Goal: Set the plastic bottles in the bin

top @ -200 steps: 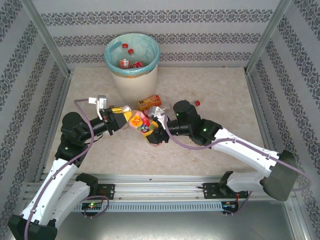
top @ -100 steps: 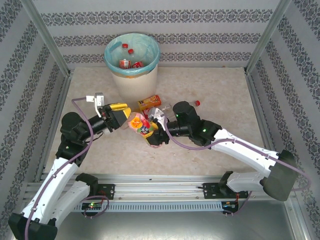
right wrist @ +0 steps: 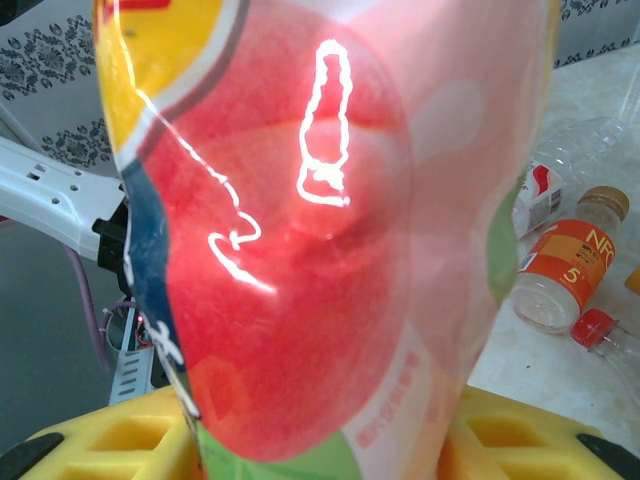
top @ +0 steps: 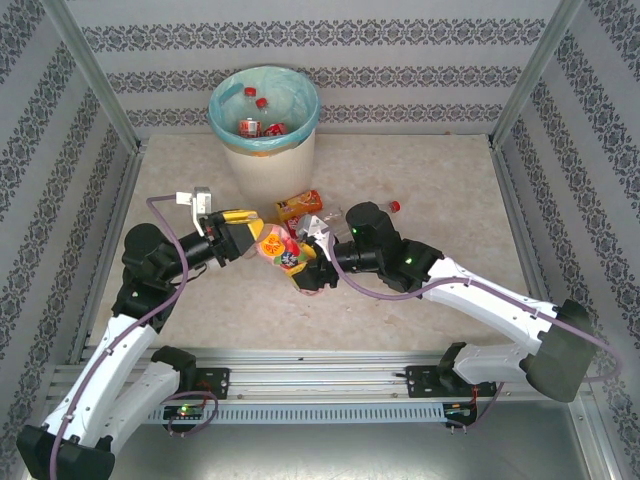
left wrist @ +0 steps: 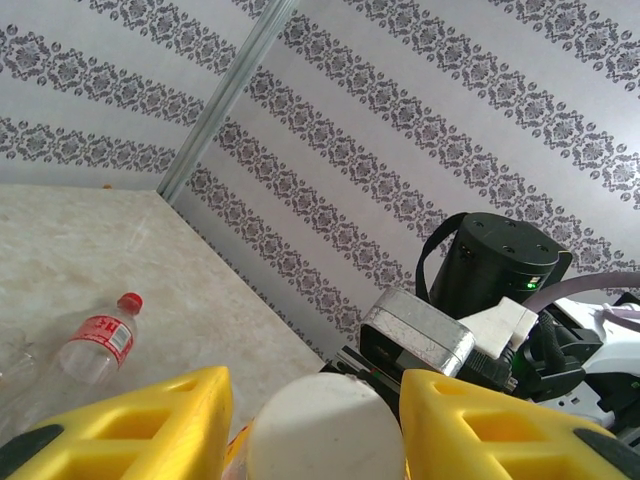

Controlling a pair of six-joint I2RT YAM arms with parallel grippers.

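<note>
Seen from above, the bin [top: 272,170] stood at the 12 o'clock end of the worktop [top: 430,170], a little to the left of centre. Its pale teal liner was folded over the rim. Several red-capped bottles [top: 250,126] lay inside it.

Near the middle of the worktop, at about 6 o'clock from the bin, a bright-labelled bottle [top: 277,247] hung tilted between the two arms. It was lifted off the surface.

The right gripper [right wrist: 320,445] came in from 4 o'clock and was clamped on this bottle. In the right wrist view, the red, pink and yellow label rose directly between the two yellow fingers [right wrist: 110,445].

The left gripper [left wrist: 320,425] reached in from 9 o'clock. Its yellow fingers [left wrist: 150,425] stood on either side of the bottle's rounded white end. Whether they pressed on it or only flanked it could not be told.

An orange-labelled bottle [top: 300,204] lay on its side on the worktop, at about 1 o'clock from the held bottle and just beside the foot of the bin. The right wrist view showed clear bottles lying close around it, and a red cap [right wrist: 600,330] sat on the neck of one of them.

In the left wrist view, a clear red-capped bottle [left wrist: 98,345] with a red and white label lay on the worktop at 10 o'clock from the fingers, well apart from them. The right arm's black joint showed at 2 o'clock in that same view.
</note>
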